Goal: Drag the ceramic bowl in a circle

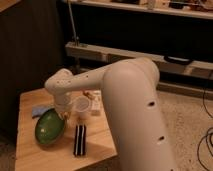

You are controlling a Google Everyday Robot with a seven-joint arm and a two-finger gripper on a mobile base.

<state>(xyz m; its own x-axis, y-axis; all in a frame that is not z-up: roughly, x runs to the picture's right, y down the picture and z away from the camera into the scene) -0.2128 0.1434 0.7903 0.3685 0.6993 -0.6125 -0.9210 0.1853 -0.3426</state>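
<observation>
The ceramic bowl [49,128] hangs from the gripper over the left part of the wooden table [30,156], just in front of the blue cloth [40,110], with the black striped block [79,140] near its right side. The gripper [63,115] sits at the bowl's far right rim, beside a white cup [81,106], and has hold of the rim; how wide it stands cannot be told

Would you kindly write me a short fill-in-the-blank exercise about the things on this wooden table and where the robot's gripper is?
1. The shallow, round, glossy ceramic bowl is ____ in colour.
2. The gripper of the white arm is at the upper-right rim of the ____.
3. In the camera view, the black striped rectangular block lies to the bowl's ____.
4. The small cloth beyond the bowl is ____.

Missing words: green; bowl; right; blue.
</observation>
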